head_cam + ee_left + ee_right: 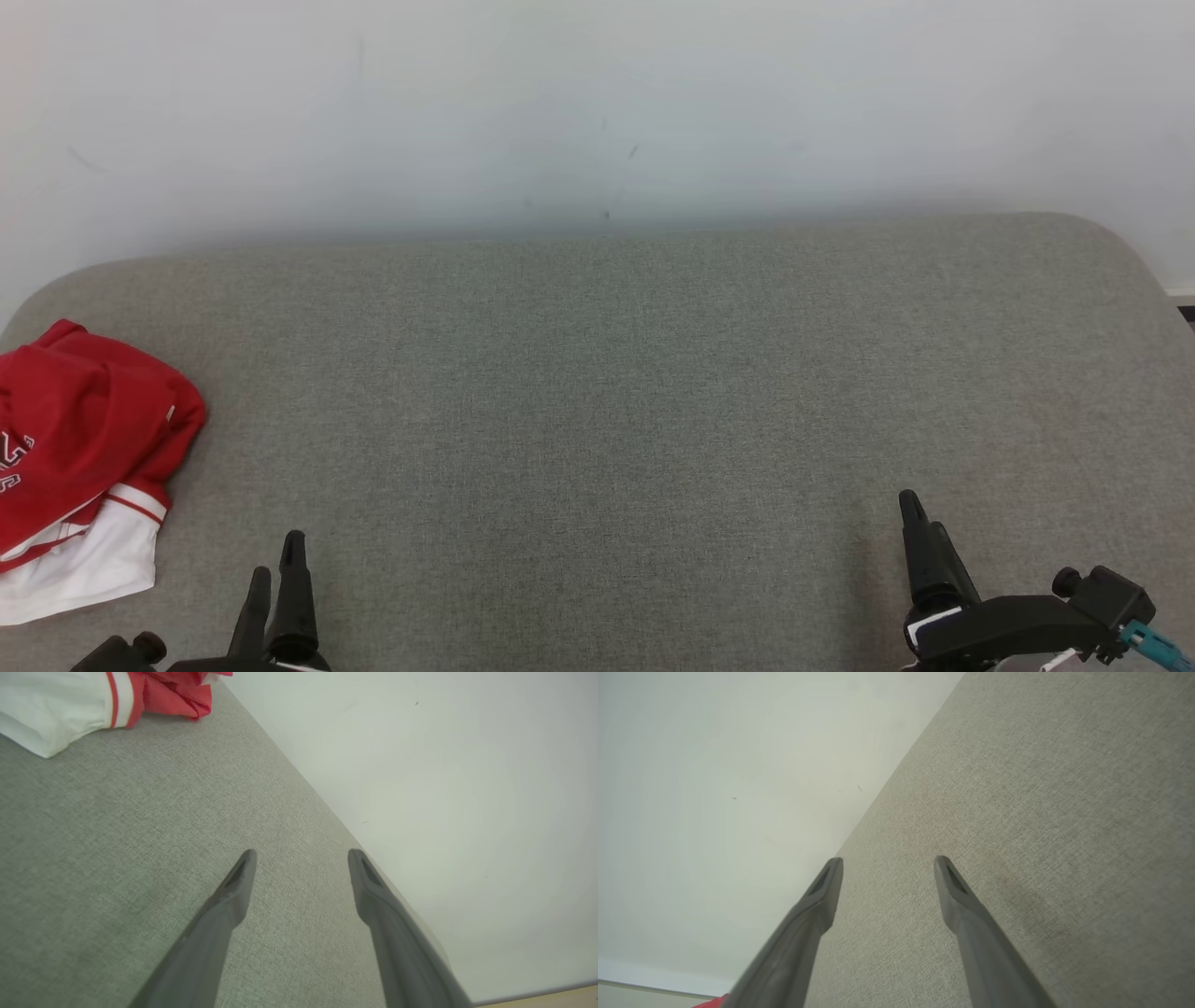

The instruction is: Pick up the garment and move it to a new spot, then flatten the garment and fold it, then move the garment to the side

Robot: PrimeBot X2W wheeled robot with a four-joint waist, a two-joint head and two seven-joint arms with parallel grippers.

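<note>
One garment [84,448], seemingly folded, lies at the grey cushion's [597,392] far left in the head view, probably set aside there; left wrist view, the left gripper [302,851] spread wide and empty nearby; right wrist view, the right gripper [888,860] likewise, well apart.

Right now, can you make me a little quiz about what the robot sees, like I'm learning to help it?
1. True or false: the garment lies on the robot's left side of the grey surface.
2. Pick one: the left hand and the right hand are A) both open and empty, B) both shut on the garment, C) sharing a cup.
3. Fill the gap: the garment is red and ____.

Key: 1 true; 2 A; 3 white.
</note>
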